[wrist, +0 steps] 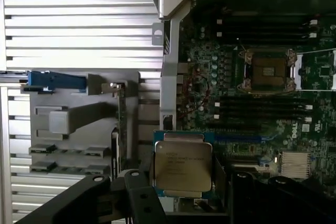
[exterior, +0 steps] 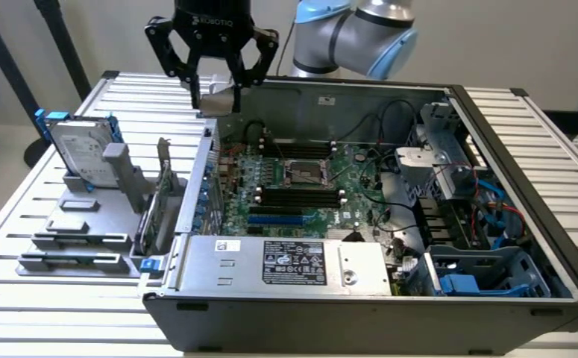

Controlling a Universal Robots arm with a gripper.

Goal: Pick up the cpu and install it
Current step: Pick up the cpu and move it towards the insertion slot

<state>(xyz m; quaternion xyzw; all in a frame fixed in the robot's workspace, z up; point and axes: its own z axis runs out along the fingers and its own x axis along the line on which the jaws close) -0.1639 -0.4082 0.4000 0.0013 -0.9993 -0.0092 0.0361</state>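
Currently logged, from the claw outward:

1. cpu (wrist: pixel 182 165): small square chip with a dull silver lid. It is hanging in the air with its lid facing up, above the rear corner of the case on the exterior view's left and well apart from its seat. It is being kept level, probably so it can meet the socket flat.
2. Gripper (exterior: pixel 217 89): black fingers (wrist: pixel 137 195) are clamping the cpu by opposite edges, which leaves the lid and underside untouched.
3. Arm (exterior: pixel 359 30): the wrist is pointing the gripper straight down, with the elbow folding in behind the case.
4. Computer case (exterior: pixel 368 328): it is lying on its side with the panel off, giving access from above.
5. Motherboard (exterior: pixel 359 168): its cpu socket (wrist: pixel 268 71) is sitting open and looks empty, with black memory slots (exterior: pixel 299 198) flanking it.
6. Power supply (exterior: pixel 279 261): it is occupying the front of the case.
7. Parts stand (exterior: pixel 70 224): it is sitting outside the case on the slatted table (exterior: pixel 0 313) and propping up a hard drive (exterior: pixel 85 153) with blue brackets.
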